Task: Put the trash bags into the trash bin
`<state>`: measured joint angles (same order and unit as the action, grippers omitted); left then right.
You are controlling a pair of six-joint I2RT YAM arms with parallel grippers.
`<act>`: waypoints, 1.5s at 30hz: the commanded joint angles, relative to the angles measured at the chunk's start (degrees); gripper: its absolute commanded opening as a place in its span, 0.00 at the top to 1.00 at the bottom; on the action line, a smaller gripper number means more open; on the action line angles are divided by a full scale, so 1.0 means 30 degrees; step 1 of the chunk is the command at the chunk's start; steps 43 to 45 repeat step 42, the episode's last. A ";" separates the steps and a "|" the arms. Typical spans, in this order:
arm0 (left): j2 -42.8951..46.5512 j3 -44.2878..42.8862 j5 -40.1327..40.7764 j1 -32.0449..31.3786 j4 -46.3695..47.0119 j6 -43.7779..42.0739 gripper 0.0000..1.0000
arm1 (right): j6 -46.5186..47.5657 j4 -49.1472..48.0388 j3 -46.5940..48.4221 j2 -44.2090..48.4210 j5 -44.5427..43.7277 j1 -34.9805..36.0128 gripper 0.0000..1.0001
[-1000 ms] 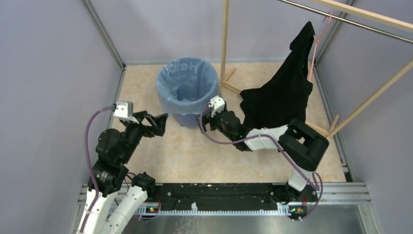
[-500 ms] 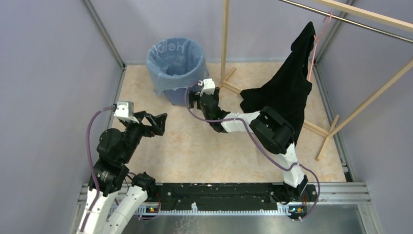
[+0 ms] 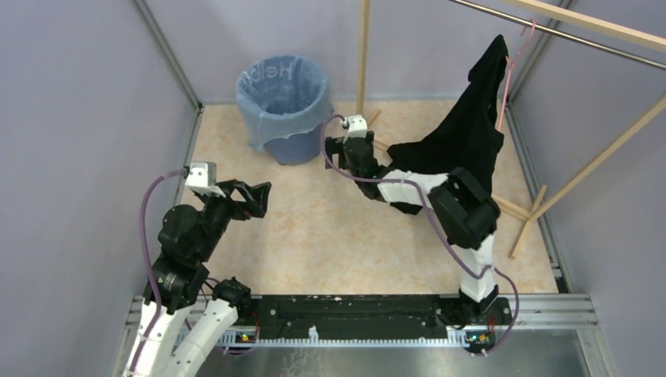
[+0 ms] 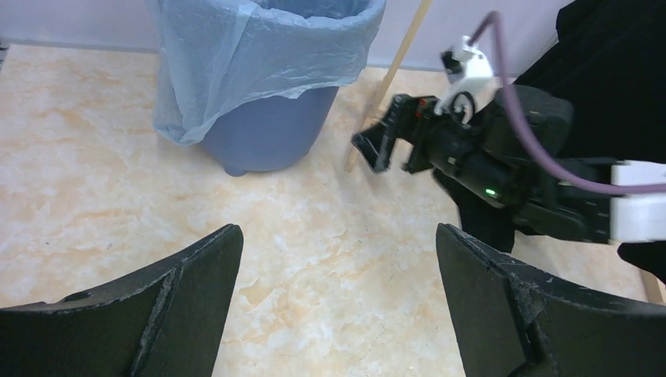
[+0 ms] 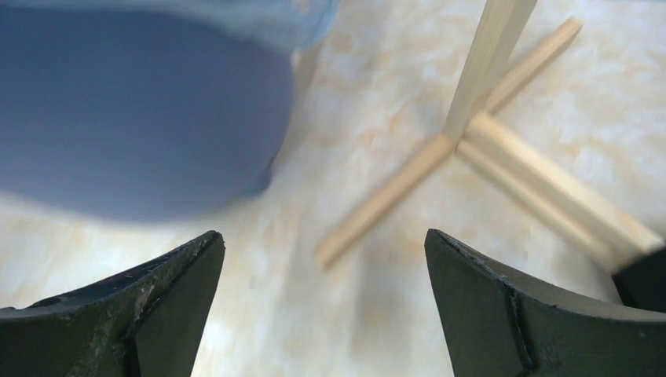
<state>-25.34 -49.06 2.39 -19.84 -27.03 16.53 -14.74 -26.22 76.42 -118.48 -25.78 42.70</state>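
Note:
The blue trash bin (image 3: 292, 149) stands at the far left of the floor. The light-blue trash bag (image 3: 263, 118) lines it, its edge folded over the rim and hanging down the left side. Both show in the left wrist view, the bin (image 4: 263, 133) and the bag (image 4: 236, 55). The bin's wall (image 5: 133, 110) fills the upper left of the right wrist view. My right gripper (image 3: 336, 149) is open and empty, just right of the bin's base. My left gripper (image 3: 263, 196) is open and empty, well short of the bin.
A black garment (image 3: 459, 149) hangs on a pink hanger (image 3: 509, 67) from a wooden rack at the right. The rack's post (image 3: 363, 59) and floor feet (image 5: 479, 141) stand just right of the bin. Grey walls enclose the floor.
The bin was pushed back and left, from mid-floor to the far left corner. My right gripper then drew away to the right of it. The left arm has barely moved.

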 commanded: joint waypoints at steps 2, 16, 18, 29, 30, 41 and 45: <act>-0.0711 0.0371 -0.0426 -0.0067 0.1065 0.1083 0.01 | -0.0650 0.2703 -0.3868 0.7431 0.4051 0.0721 0.01; -0.3827 -0.0220 -0.1965 -0.0035 0.3773 0.4253 0.01 | 0.0885 1.5561 -0.6948 2.2236 0.5811 0.0789 0.01; -0.4562 -0.2393 -0.1395 -0.0036 0.2871 0.3244 0.01 | 0.1405 1.7047 -0.5020 2.3612 0.5212 0.0779 0.01; -0.5354 -0.9312 -0.0655 -0.0030 0.1709 0.2272 0.01 | 0.2221 1.8129 0.2504 2.6128 0.2362 0.0789 0.01; -0.5337 -0.9550 -0.0582 -0.0038 0.1559 0.2152 0.01 | 0.2307 1.8167 0.2819 2.6172 0.2164 0.0774 0.01; -0.5149 -1.0041 0.0257 -0.0013 0.0943 0.0530 0.01 | 0.2091 1.7938 0.2660 2.6569 0.1289 0.0796 0.01; -0.5172 -1.0044 0.0272 -0.0035 0.0911 0.0363 0.01 | 0.1942 1.8041 0.2685 2.6484 0.1158 0.0771 0.01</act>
